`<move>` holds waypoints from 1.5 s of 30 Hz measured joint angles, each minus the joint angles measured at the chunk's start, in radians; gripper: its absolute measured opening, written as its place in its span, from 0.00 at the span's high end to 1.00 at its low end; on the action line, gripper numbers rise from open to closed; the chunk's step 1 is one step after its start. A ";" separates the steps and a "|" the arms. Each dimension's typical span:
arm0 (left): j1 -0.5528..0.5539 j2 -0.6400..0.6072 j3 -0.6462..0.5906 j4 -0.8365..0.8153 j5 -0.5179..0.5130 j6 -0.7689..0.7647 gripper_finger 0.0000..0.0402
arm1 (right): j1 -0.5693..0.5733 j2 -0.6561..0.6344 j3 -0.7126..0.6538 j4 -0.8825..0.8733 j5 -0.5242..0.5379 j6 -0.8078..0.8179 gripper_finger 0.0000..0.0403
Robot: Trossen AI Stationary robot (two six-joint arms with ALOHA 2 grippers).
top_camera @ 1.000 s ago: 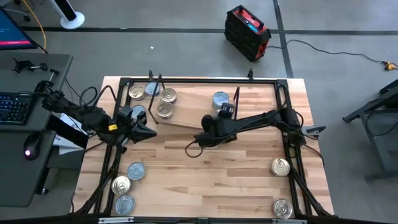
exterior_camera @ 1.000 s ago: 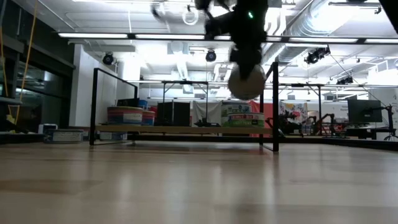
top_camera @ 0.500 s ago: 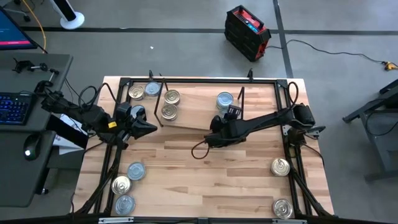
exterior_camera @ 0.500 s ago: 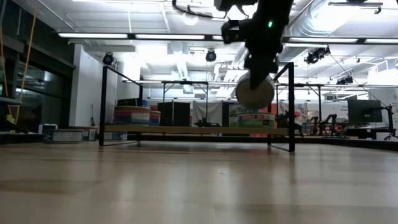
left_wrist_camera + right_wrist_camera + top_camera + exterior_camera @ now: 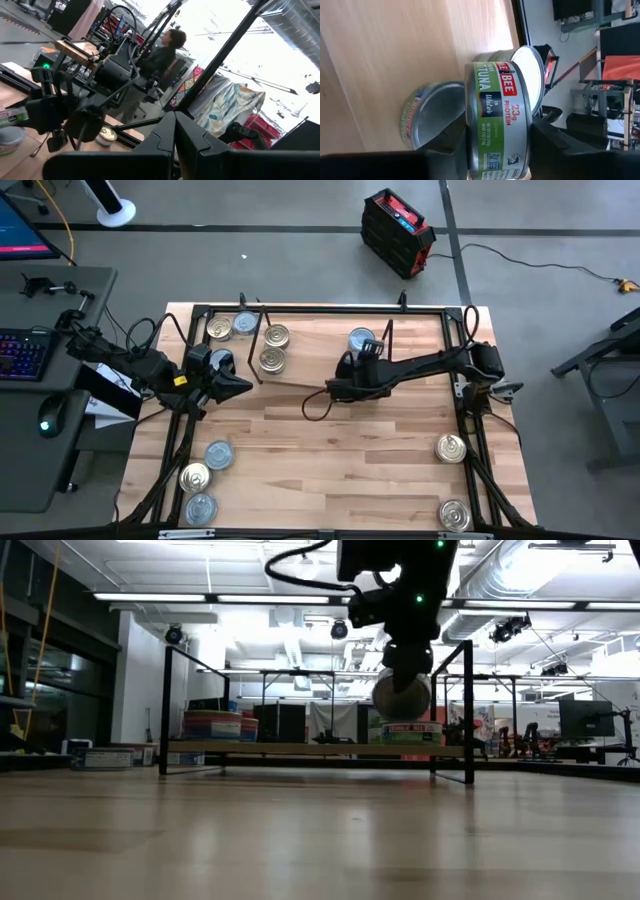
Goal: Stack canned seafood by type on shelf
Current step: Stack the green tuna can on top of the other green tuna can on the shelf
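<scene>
- Risk: the tuna tin [image 5: 496, 120], carried on edge over the shelf [image 5: 300, 370], may roll or knock the silver-lidded tin [image 5: 360, 340] already there if released tilted or off-centre.
- The right gripper [image 5: 345, 372] has its jaws pinching the tin's flat faces, just above that shelf tin.
- The left gripper [image 5: 235, 387] waits at the table's left; its jaws look pressed together.

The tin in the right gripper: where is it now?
High view: the right gripper holds the tuna tin over the shelf's right end, beside the silver-blue tin.
</scene>
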 joint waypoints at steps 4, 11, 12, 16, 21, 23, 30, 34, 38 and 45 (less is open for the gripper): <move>0.000 0.000 0.000 0.000 0.000 -0.007 1.00 | -0.012 0.000 0.000 -0.033 0.009 0.000 0.56; 0.000 0.000 0.000 0.000 0.000 -0.008 1.00 | -0.028 0.000 0.000 -0.032 -0.040 -0.018 0.53; 0.000 0.000 0.000 0.000 0.000 -0.008 1.00 | -0.030 0.000 0.000 -0.028 -0.044 -0.018 0.53; 0.000 0.000 0.000 0.000 0.000 -0.014 1.00 | -0.033 0.000 0.000 -0.028 -0.079 -0.015 0.53; 0.000 0.000 0.000 -0.005 0.000 -0.016 1.00 | -0.032 0.000 0.000 -0.028 -0.156 0.055 0.52; 0.000 0.000 0.000 -0.009 0.000 -0.016 1.00 | -0.031 0.000 0.000 -0.028 -0.186 0.067 0.52; 0.000 0.000 0.000 -0.012 0.000 -0.016 1.00 | -0.031 0.000 0.001 -0.031 -0.223 0.004 0.52; 0.000 0.000 0.000 -0.013 0.000 -0.015 1.00 | -0.035 0.000 0.001 -0.029 -0.231 0.013 0.52; 0.000 0.000 0.000 -0.015 0.000 -0.015 1.00 | -0.040 0.000 0.002 -0.028 -0.266 0.030 0.46; 0.000 0.000 0.000 -0.016 0.000 -0.013 1.00 | -0.041 0.002 0.002 -0.028 -0.258 0.029 0.24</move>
